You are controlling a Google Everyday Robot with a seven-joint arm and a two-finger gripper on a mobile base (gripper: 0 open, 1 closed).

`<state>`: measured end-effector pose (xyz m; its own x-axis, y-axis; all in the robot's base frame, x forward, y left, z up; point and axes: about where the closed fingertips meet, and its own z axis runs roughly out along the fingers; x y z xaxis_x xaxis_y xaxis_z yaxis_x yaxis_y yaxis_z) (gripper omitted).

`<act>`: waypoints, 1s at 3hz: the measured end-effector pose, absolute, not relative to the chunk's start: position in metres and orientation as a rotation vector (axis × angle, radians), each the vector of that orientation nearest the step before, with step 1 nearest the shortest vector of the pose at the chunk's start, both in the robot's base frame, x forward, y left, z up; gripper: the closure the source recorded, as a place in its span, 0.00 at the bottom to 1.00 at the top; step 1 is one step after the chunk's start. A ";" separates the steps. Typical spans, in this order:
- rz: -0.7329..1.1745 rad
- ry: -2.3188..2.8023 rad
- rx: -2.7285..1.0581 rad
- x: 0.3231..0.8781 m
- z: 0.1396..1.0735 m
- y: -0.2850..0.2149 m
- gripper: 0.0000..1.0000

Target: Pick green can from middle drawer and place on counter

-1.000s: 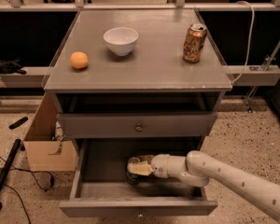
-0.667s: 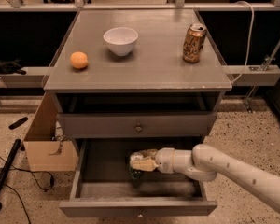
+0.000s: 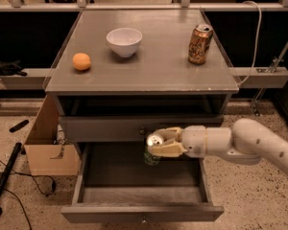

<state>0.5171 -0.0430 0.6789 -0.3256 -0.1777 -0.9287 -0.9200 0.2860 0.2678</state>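
The green can (image 3: 152, 153) is dark green with a silver lid and hangs above the open middle drawer (image 3: 143, 212), lifted off its dark floor. My gripper (image 3: 159, 143) is shut on the green can near its top, reaching in from the right on a white arm. The can sits in front of the flat drawer front above. The counter (image 3: 149, 73) is the grey top of the cabinet, well above the can.
On the counter stand a white bowl (image 3: 124, 41), an orange (image 3: 81, 61) at the left and a gold-orange can (image 3: 200, 37) at the right. A cardboard box (image 3: 45, 145) stands left of the cabinet. A black pole (image 3: 2, 183) and cables lie on the floor.
The gripper has risen with the green can, from low in the drawer up to the level of the upper drawer front. The counter objects have not moved.
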 end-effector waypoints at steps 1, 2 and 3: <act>1.103 1.624 -1.075 0.500 0.749 -0.057 1.00; 1.104 1.614 -1.074 0.499 0.752 -0.057 1.00; 1.036 1.521 -1.128 0.495 0.826 -0.071 1.00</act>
<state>0.4952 -0.0715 0.8263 -0.1302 -0.1731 -0.9763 -0.9719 0.2172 0.0911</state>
